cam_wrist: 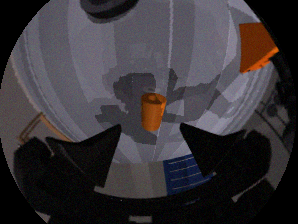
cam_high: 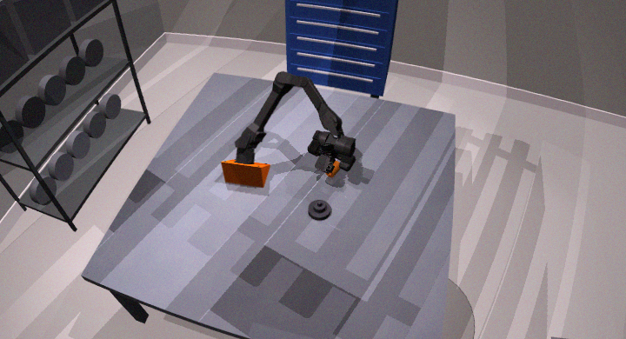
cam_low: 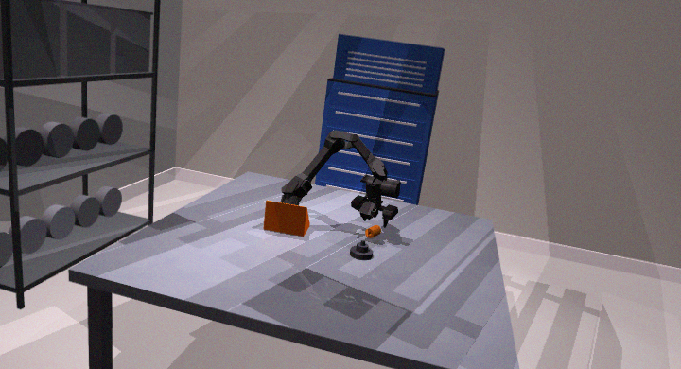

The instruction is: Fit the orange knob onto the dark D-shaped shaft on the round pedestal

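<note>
The orange knob [cam_high: 334, 169] [cam_low: 373, 231] [cam_wrist: 153, 112] lies on its side on the table, its holed end facing roughly toward the pedestal. The dark round pedestal [cam_high: 319, 209] [cam_low: 361, 253] [cam_wrist: 109, 9] stands nearer the front of the table, cut off by the top edge of the wrist view. Its short shaft [cam_high: 319, 202] [cam_low: 362, 242] points up and is bare; its flat side cannot be made out. My gripper [cam_low: 375, 222] [cam_wrist: 151, 126] is open and empty, pointing down above the knob, with the knob seen between the fingertips in the wrist view. The arm partly hides the knob in the top view.
The arm's orange base block [cam_high: 245, 174] [cam_low: 286, 219] [cam_wrist: 256, 45] sits on the grey table [cam_high: 153, 257] [cam_low: 181, 271], left of the knob in the top and exterior views. A blue drawer cabinet [cam_high: 342, 29] [cam_low: 381, 104] stands behind the table. A dark shelf rack with round items is at the left.
</note>
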Tool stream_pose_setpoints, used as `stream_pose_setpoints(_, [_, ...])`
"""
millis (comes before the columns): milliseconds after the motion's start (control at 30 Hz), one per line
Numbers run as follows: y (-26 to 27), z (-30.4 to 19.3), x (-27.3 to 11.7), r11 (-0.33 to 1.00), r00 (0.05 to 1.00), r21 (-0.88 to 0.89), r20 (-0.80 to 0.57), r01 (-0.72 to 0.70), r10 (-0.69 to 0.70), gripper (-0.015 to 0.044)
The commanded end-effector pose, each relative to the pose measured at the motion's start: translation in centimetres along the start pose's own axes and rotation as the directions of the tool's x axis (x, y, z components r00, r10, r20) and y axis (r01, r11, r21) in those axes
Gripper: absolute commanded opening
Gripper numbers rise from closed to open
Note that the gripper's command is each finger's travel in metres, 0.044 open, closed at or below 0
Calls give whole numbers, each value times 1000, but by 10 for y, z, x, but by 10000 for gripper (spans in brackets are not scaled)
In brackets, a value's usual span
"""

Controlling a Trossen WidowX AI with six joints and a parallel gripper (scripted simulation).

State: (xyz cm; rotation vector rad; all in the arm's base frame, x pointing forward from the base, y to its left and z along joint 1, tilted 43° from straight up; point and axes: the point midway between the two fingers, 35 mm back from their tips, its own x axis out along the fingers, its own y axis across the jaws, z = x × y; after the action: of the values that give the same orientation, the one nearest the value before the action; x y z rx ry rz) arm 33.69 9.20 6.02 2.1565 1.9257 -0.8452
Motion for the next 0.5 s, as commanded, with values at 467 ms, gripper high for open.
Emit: stream_pose_setpoints(467, [-3,11,29,1000,1000,14,-5,9,-9,440])
